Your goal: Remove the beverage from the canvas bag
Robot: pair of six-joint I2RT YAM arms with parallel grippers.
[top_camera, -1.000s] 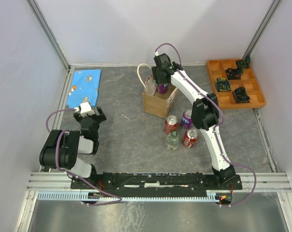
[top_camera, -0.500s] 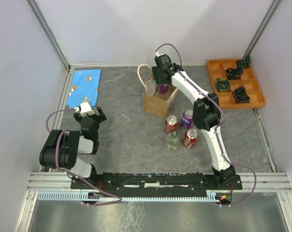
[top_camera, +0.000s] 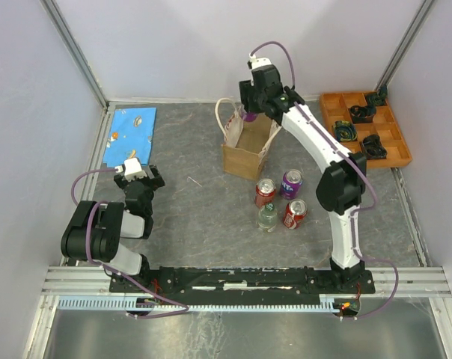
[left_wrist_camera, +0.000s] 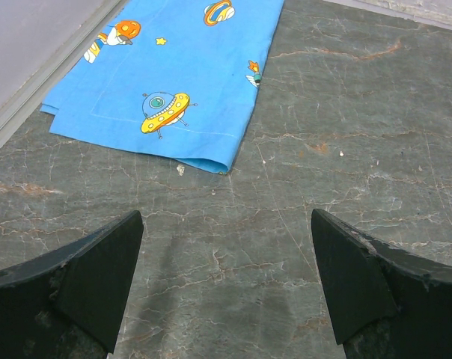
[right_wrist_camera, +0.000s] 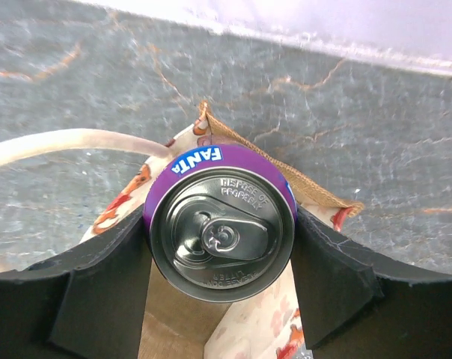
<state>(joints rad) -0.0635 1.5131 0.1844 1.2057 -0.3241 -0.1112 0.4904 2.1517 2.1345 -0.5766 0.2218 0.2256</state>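
Observation:
The tan canvas bag (top_camera: 248, 152) with cream loop handles stands at the back middle of the table. My right gripper (top_camera: 250, 114) is shut on a purple Fanta can (right_wrist_camera: 220, 220) and holds it above the bag's far rim; the can (top_camera: 249, 116) shows just over the bag's top. In the right wrist view the bag's open mouth (right_wrist_camera: 182, 320) lies below the can, one fingertip on each side. My left gripper (top_camera: 138, 173) rests open and empty at the left, over bare table.
Several cans and a clear bottle (top_camera: 268, 218) stand in front of the bag: a red can (top_camera: 265, 191), a purple can (top_camera: 291, 182). An orange compartment tray (top_camera: 353, 153) sits at the back right. A blue patterned cloth (top_camera: 131, 132) lies at the back left.
My right gripper has risen and moved toward the back with the purple can, lifting it from inside the bag to above its rim. The left arm has not moved.

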